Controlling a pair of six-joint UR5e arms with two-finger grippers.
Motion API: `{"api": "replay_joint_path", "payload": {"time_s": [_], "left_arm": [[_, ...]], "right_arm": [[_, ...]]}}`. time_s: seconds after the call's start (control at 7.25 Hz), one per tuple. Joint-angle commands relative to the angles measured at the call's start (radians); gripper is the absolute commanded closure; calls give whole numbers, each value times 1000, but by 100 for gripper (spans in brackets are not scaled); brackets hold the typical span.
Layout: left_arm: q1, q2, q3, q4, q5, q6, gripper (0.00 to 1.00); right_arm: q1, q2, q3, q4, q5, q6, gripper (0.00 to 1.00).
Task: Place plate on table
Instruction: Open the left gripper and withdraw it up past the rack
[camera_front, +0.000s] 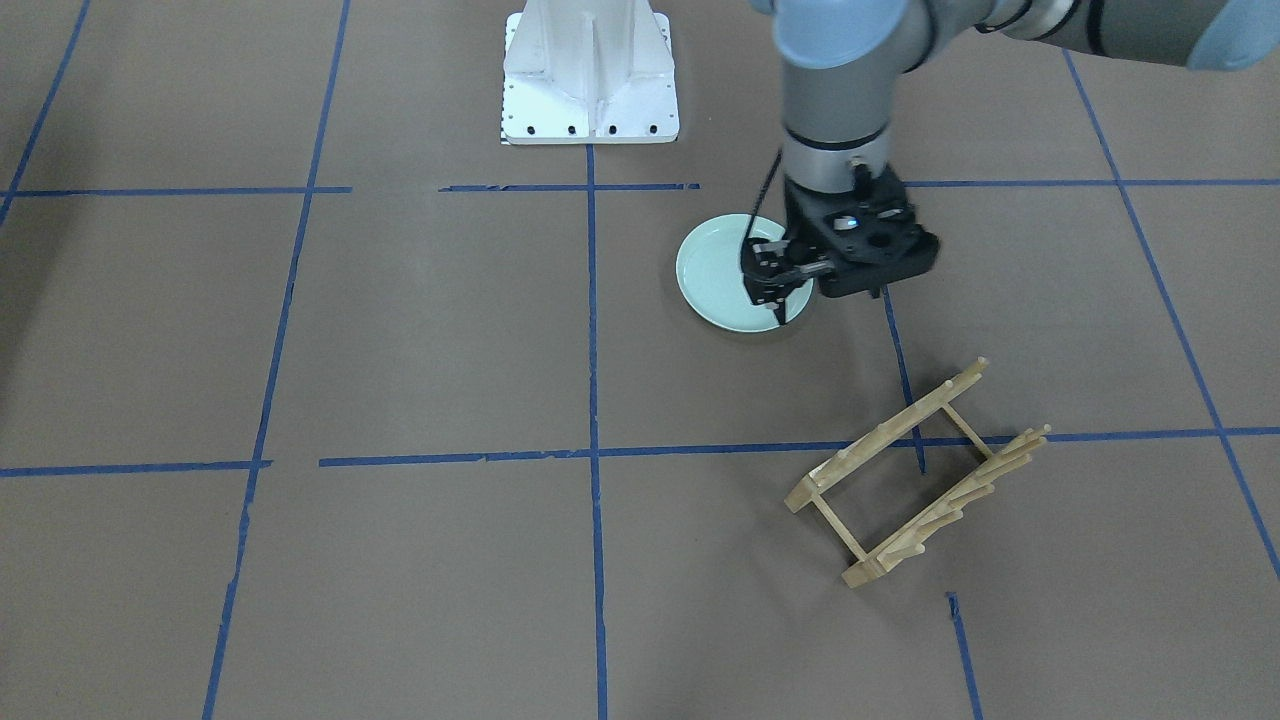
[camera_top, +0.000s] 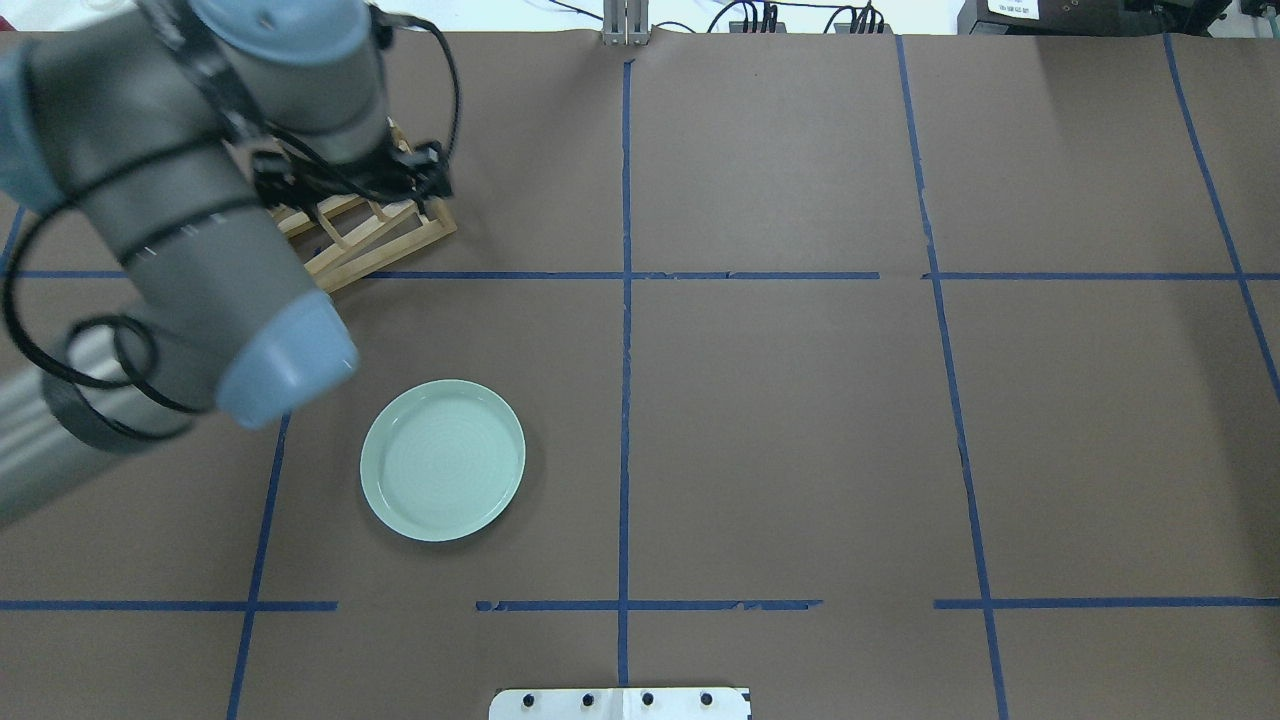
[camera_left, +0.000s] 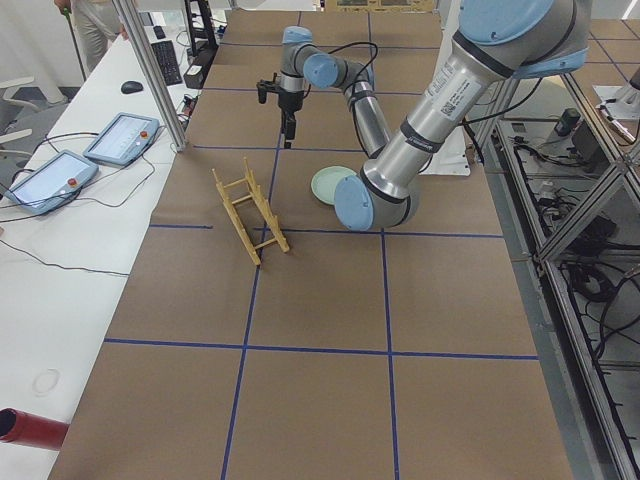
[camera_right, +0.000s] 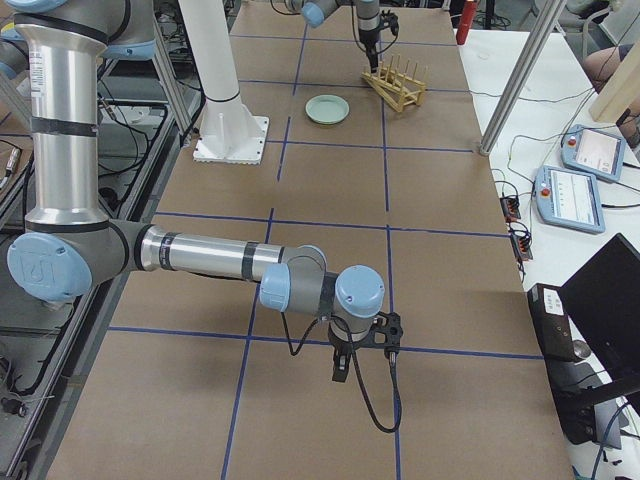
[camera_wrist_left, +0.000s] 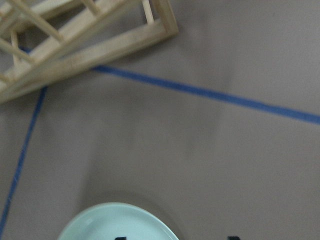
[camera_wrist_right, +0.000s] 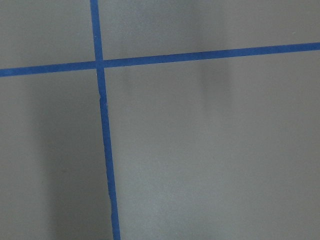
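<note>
One job, basically done: plate (camera_top: 442, 460) lies flat on table (camera_top: 780, 420), apart from wooden dish rack (camera_front: 915, 475). My left claw (camera_front: 775, 300) hangs over its edge, fingers spread, empty. Right claw (camera_right: 340, 368): can't tell. Remaining, I'd judge: just retract.

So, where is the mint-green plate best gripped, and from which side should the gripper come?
Probably the raised rim of the plate, one finger inside and one outside, coming straight down from above. It lies flat on the table, so only the rim stands up to be pinched.
</note>
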Motion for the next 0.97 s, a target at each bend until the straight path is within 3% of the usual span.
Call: {"api": "replay_joint_path", "payload": {"time_s": [0.0,0.14,0.41,0.55,0.83], "left_arm": [[-355,183,-22,-11,-239,519,0],[-486,315,-14,-26,-275,785,0],[-739,484,131,-63,-457,1146,0],[-757,579,150,-63,-463,1253,0],[-756,690,130,-66,-466,1254,0]], "right_arm": [[0,0,0,0,0,0,0],[0,0,0,0,0,0,0],[0,0,0,0,0,0,0],[0,0,0,0,0,0,0],[0,0,0,0,0,0,0]]}}
